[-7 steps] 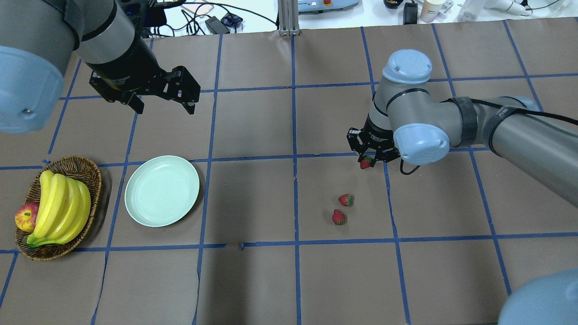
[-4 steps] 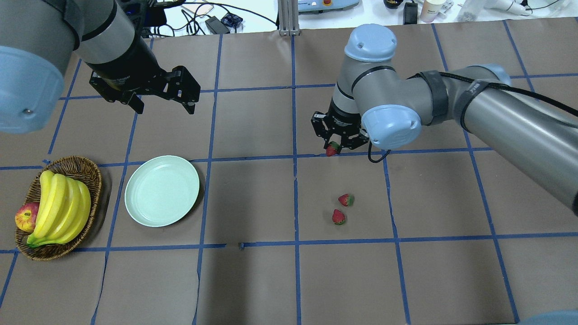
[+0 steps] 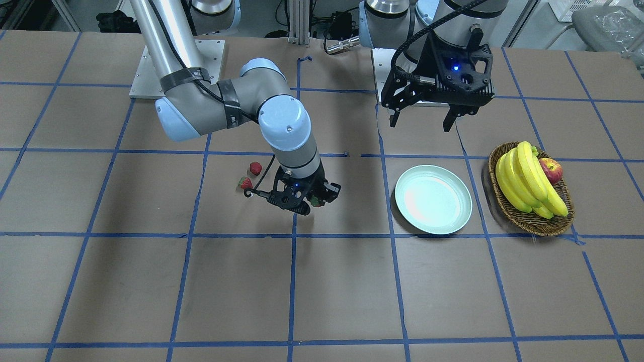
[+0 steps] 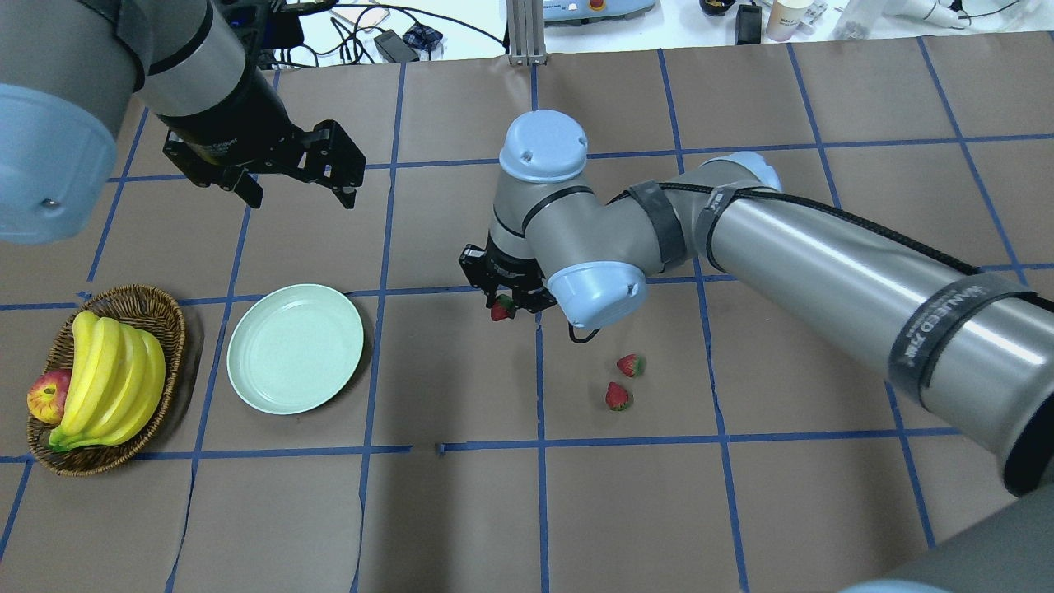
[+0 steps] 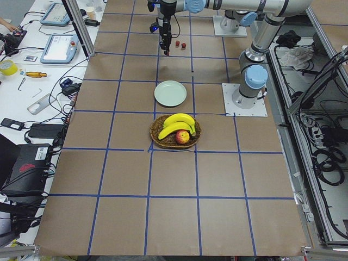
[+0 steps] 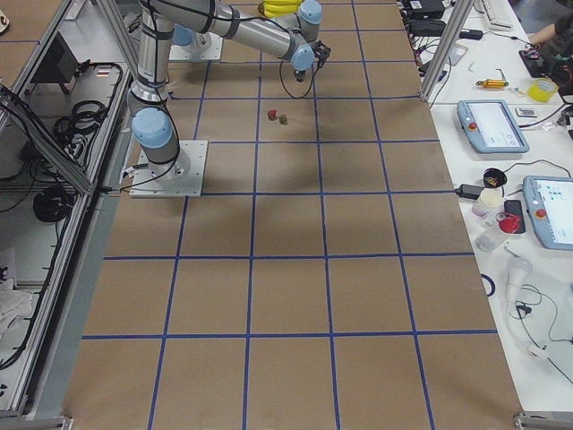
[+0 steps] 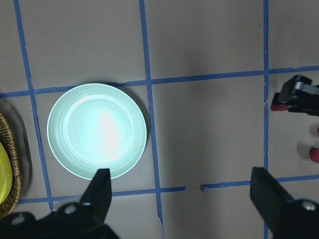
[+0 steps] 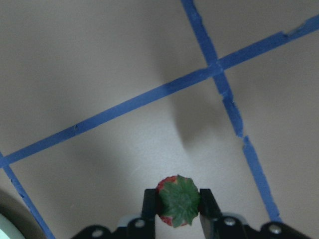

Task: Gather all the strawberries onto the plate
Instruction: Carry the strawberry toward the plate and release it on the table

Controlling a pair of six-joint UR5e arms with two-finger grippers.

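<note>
My right gripper (image 4: 502,308) is shut on a strawberry (image 8: 178,200), red with a green cap, and holds it above the table right of the mint-green plate (image 4: 295,347). It also shows in the front view (image 3: 316,202). Two other strawberries (image 4: 630,365) (image 4: 617,396) lie on the table to the right, also in the front view (image 3: 255,168) (image 3: 245,183). My left gripper (image 4: 300,193) is open and empty, held high behind the plate, which shows below it in the left wrist view (image 7: 97,130).
An oval wicker basket (image 4: 156,306) with bananas (image 4: 111,375) and a red apple (image 4: 48,395) stands left of the plate. Blue tape lines grid the brown table. Cables and devices lie past the table's far edge.
My right arm has carried the strawberry leftward across the table, toward the plate. The left arm and the two loose strawberries have not moved.
</note>
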